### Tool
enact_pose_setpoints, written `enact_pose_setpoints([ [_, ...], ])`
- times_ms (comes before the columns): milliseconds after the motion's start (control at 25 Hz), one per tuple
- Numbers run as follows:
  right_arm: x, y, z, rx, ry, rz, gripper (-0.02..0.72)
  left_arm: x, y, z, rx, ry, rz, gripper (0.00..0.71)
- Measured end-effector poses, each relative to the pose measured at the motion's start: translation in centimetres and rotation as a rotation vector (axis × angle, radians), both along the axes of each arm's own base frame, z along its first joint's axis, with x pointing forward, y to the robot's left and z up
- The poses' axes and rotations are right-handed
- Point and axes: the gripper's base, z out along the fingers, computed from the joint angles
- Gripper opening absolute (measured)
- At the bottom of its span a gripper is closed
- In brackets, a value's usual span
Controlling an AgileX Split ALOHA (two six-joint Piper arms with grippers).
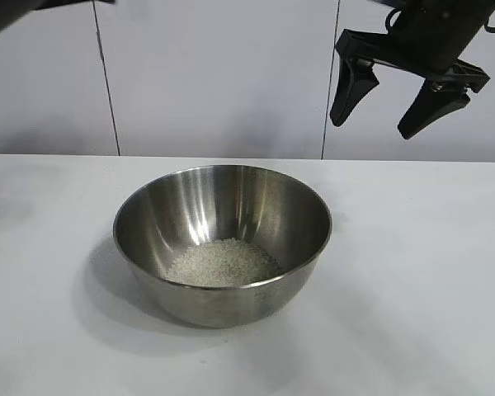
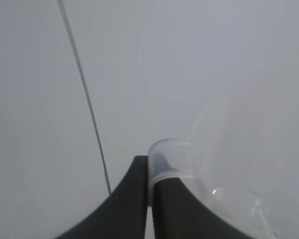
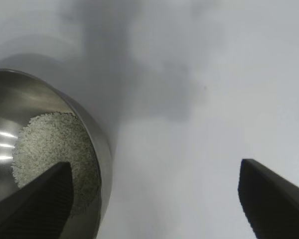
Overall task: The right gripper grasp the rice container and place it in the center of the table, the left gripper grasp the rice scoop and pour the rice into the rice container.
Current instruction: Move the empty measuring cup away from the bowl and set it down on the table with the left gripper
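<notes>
While inside rice container (image 1: pixel 231 198), pale rice (image 1: pixel 223 262).

The right gripper (image 1: pixel 388 115) hangs high, fingers spread wide — the left gripper's (image 2: pixel 148 196) fingers are pinched together.

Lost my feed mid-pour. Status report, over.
Right gripper open, raised beside rice container. Left gripper shut on rice scoop. Rice in container. Nothing obstructing.

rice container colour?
Shiny silver stainless steel; the rice container shows best in the exterior view, with pale white rice heaped inside.
</notes>
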Motion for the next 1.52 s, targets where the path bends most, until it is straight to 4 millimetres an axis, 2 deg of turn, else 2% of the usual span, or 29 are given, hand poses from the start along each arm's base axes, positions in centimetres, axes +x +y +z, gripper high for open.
enact_pose_setpoints([
  [120,0.1,0.1,0.1,0.010,-0.008,-0.008,0.623,-0.1,1.8,-2.4,-0.018,0.080,-0.067,0.008],
  [240,0.2,0.1,0.1,0.021,-0.017,-0.013,0.623,0.4,2.8,-4.7,0.002,0.163,-0.114,0.008],
  [520,0.2,0.1,0.1,0.024,-0.018,-0.015,0.623,1.5,3.2,-10.6,0.034,0.316,-0.161,0.008],
  [720,0.2,0.1,0.1,0.024,-0.018,-0.015,0.623,1.4,2.8,-13.8,0.058,0.425,-0.207,0.008],
  [1160,0.3,0.1,0.2,0.025,-0.029,-0.018,0.623,1.8,2.9,-16.4,0.054,0.497,-0.184,0.008],
  [1360,0.3,0.1,0.2,0.027,-0.034,-0.020,0.623,2.0,2.9,-16.4,0.052,0.492,-0.178,0.008],
  [1440,0.3,0.1,0.2,0.027,-0.035,-0.020,0.623,2.1,2.9,-16.4,0.052,0.490,-0.178,0.020],
  [1520,0.3,0.1,0.2,0.027,-0.036,-0.021,0.623,2.1,2.9,-16.4,0.052,0.490,-0.179,0.065],
])
